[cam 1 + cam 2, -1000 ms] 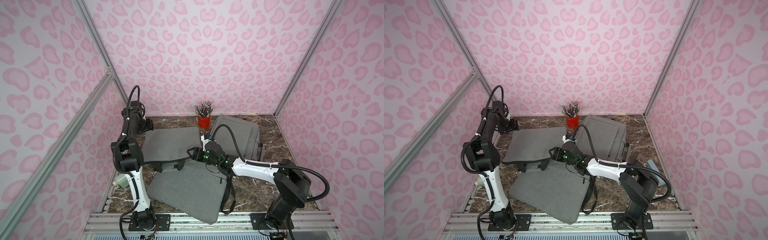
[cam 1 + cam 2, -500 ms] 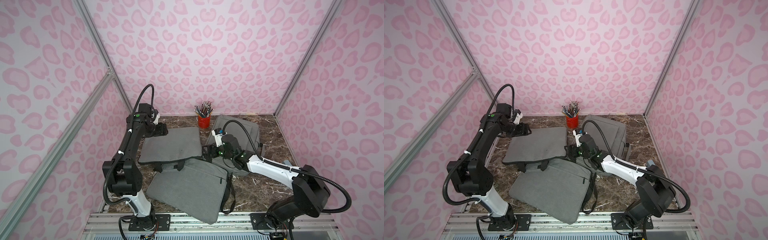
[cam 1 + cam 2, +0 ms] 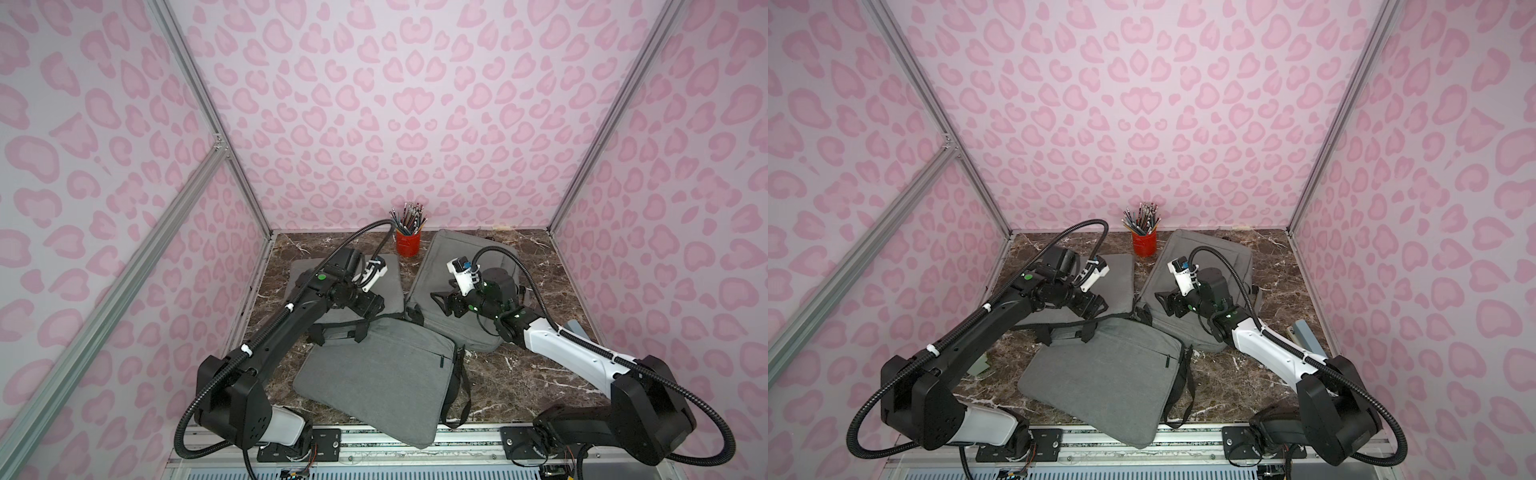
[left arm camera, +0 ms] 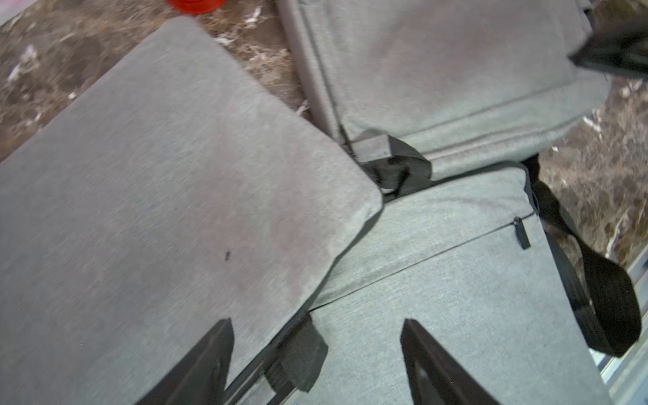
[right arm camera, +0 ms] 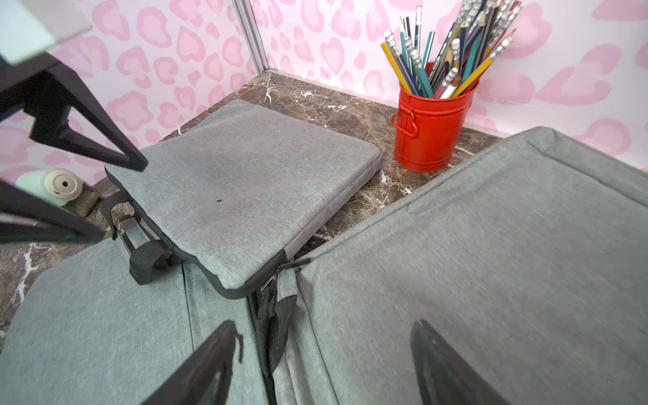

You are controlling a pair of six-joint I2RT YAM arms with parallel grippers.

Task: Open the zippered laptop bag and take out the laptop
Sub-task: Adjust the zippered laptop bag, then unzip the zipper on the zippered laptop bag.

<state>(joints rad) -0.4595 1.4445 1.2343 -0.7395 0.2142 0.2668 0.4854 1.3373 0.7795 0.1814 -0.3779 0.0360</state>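
Note:
Three grey zippered laptop bags lie on the marble table: one at the back left (image 3: 392, 291), one at the back right (image 3: 461, 245), and a front one (image 3: 374, 374) with a shoulder strap and a black zipper pull (image 4: 521, 233). All look shut, and the laptop is hidden. My left gripper (image 3: 372, 309) hovers open over the back left bag's front edge, where black handles (image 4: 298, 354) lie beneath it (image 4: 317, 322). My right gripper (image 3: 442, 305) hovers open over the back right bag's near corner (image 5: 324, 324), holding nothing.
A red cup of pencils (image 3: 408, 243) stands at the back between the two rear bags. A mint-green object (image 5: 52, 186) lies by the left wall. A grey-blue block (image 3: 575, 328) sits near the right wall. The front bag overhangs the table's front rail.
My left arm swung from the back left corner rightward and forward over the back left bag. My right gripper drew back to the right, off the back left bag. Both jaws opened wider.

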